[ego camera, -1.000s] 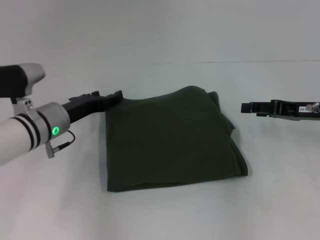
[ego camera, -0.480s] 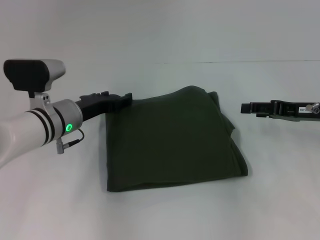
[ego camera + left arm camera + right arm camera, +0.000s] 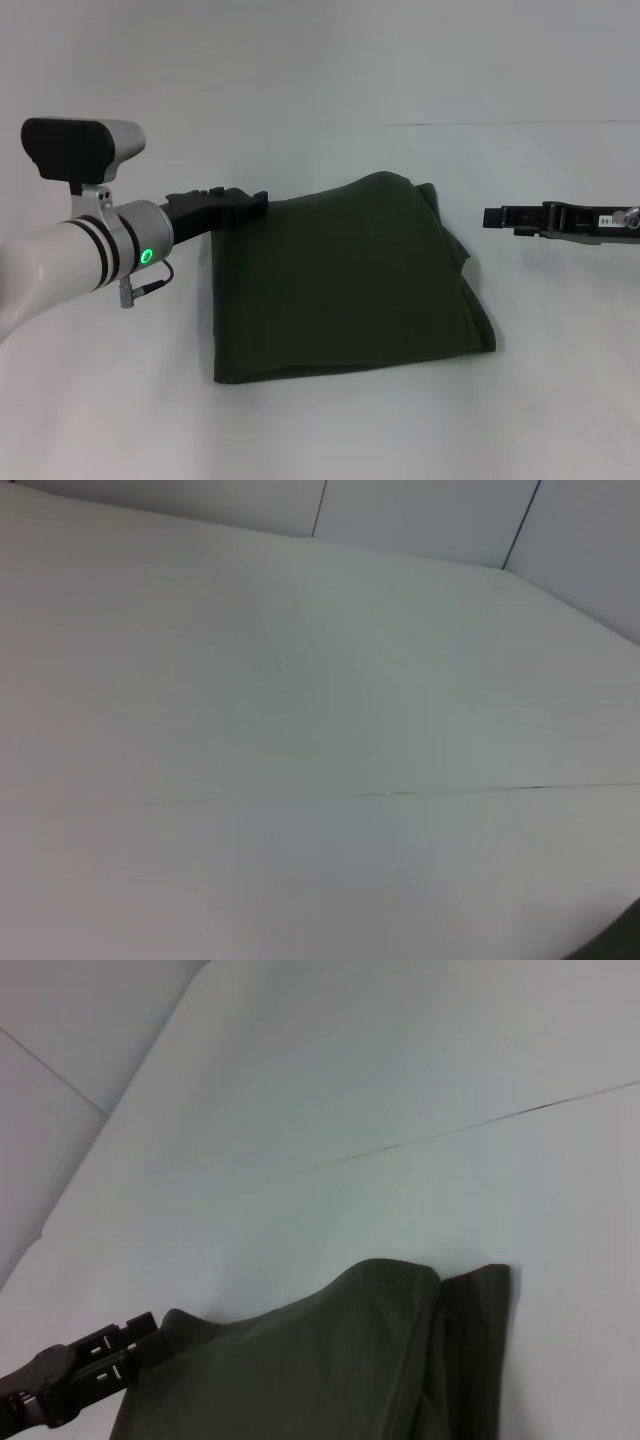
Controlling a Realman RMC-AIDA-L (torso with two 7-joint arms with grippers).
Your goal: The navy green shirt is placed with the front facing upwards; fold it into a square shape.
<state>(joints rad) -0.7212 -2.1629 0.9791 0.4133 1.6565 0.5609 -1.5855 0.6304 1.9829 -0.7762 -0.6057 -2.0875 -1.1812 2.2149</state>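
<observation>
Dark green cloth, the navy green shirt (image 3: 345, 280), lies folded on the white table (image 3: 330, 430). It sits near the middle of the table in the head view. It looks almost like a square now. Its near edge is straight and lies flat. Its far edge rises in a soft hump near the far right corner. Along the right side you can see a few layers of cloth stacked up, with a second edge peeking out beside the first. No print or label shows on the side that faces up.

At the far left corner of the shirt is the left gripper (image 3: 255, 203). Its black tip is right at the cloth edge and seems to touch it. Its fingers are apart, but I cannot tell if they pinch the cloth. The right wrist view also shows this gripper (image 3: 125, 1345) at that same corner of the shirt (image 3: 330, 1370). The left wrist view shows mostly bare table (image 3: 300, 860).

Off to the right is the right gripper (image 3: 495, 216). It hangs over the bare table, apart from the shirt, and holds nothing. I cannot tell if its fingers are apart or together.
</observation>
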